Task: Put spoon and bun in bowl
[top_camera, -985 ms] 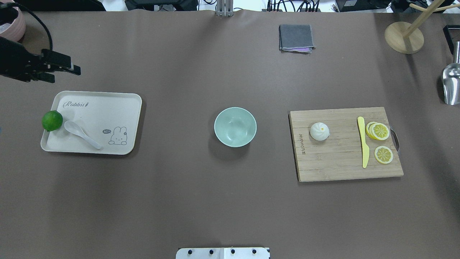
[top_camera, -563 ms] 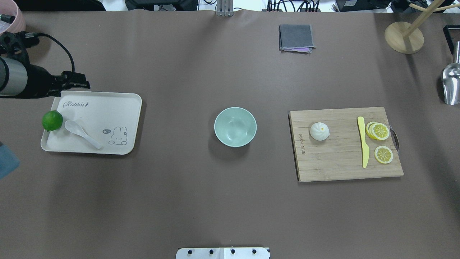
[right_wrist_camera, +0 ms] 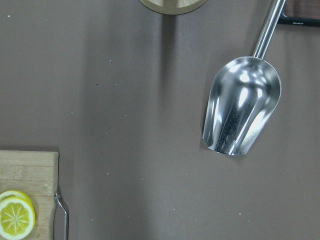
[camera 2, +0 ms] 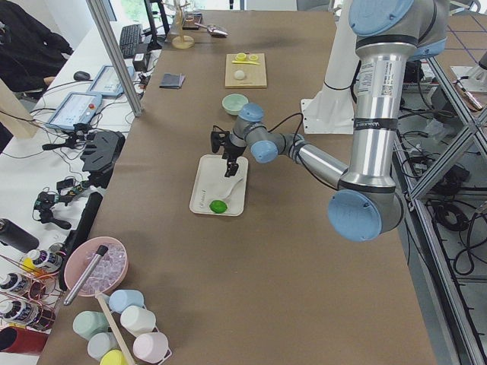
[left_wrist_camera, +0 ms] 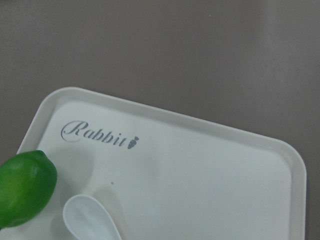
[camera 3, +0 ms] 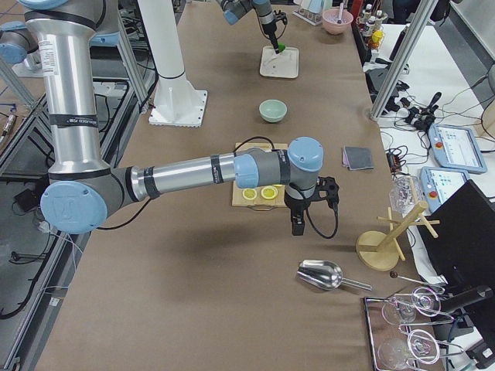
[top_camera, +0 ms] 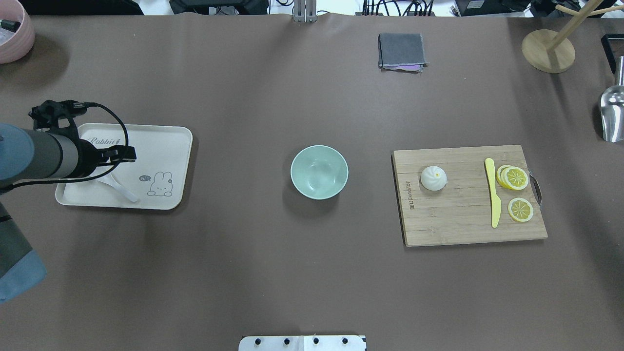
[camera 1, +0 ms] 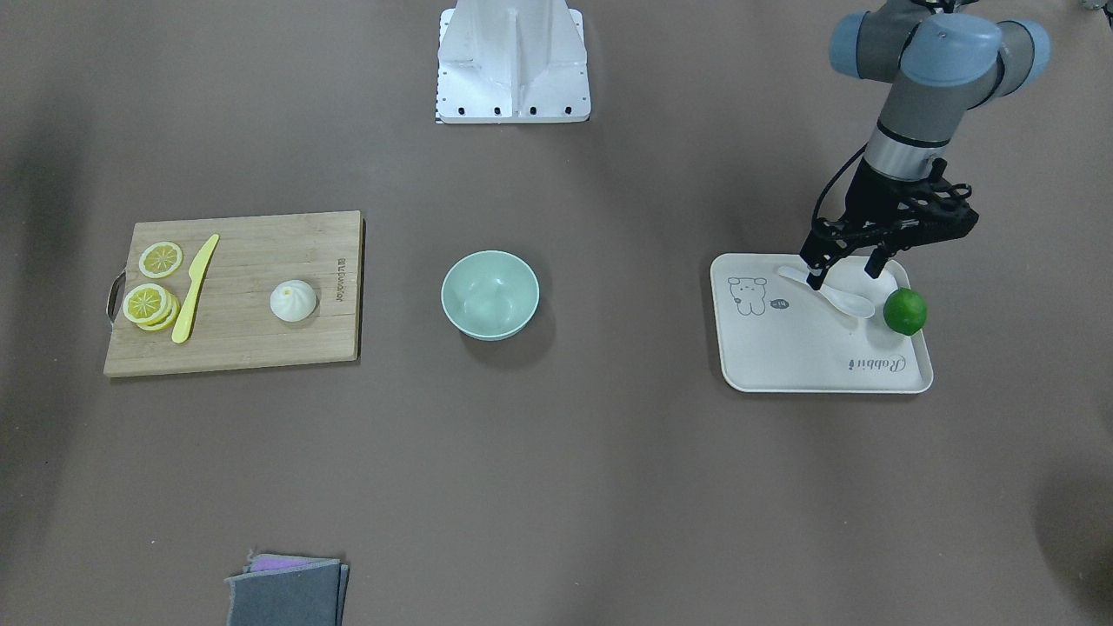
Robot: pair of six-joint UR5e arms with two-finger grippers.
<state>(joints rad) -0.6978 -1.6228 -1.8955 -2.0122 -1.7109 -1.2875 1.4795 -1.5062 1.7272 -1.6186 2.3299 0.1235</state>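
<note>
Bowl [top_camera: 319,172] between tray [top_camera: 165,146] and board [top_camera: 458,219]

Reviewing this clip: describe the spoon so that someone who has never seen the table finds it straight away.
Find the cream tray printed with a rabbit, on the robot's left. The spoon lies on it beside a green lime. Unlike the round lime, it is glossy white with a deep oval scoop.

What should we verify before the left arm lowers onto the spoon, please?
1. Left gripper open: ok, jaws spread.
2. Gripper lined up over the spoon: ok in the front-facing view; still raised above it.
3. Lime clear of the spoon: ok, but close beside its deep end.
4. Bowl empty: ok.
5. Right gripper clear of the bun: ok; open or shut, cannot tell.
</note>
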